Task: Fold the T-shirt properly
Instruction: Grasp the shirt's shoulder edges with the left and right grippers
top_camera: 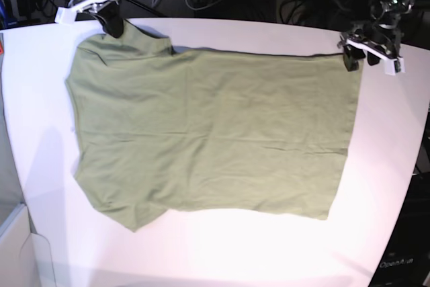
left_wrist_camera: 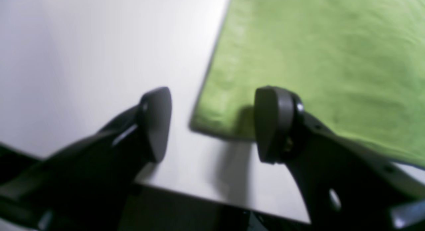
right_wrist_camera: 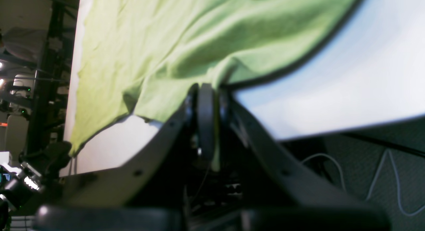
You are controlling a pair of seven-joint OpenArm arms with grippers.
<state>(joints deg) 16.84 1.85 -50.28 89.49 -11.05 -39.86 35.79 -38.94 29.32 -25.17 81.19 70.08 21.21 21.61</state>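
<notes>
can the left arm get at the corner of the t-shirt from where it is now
Probably yes: the left gripper hangs open right at the T-shirt corner, with only bare table around it.

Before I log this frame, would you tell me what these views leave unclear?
- T-shirt label: not visible in any view.
- Right gripper pads: right wrist view, cloth bunched between them hides the contact.
- Left gripper: left wrist view blurred; base view still shows its jaws apart.
- Table front edge: cut off, base view.

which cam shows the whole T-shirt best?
Base view: most of the T-shirt lies spread on the white table, one edge partly lifted and hidden by the grippers. The left wrist view shows only one corner; the right wrist view shows a bunched edge clamped in the right gripper.
</notes>
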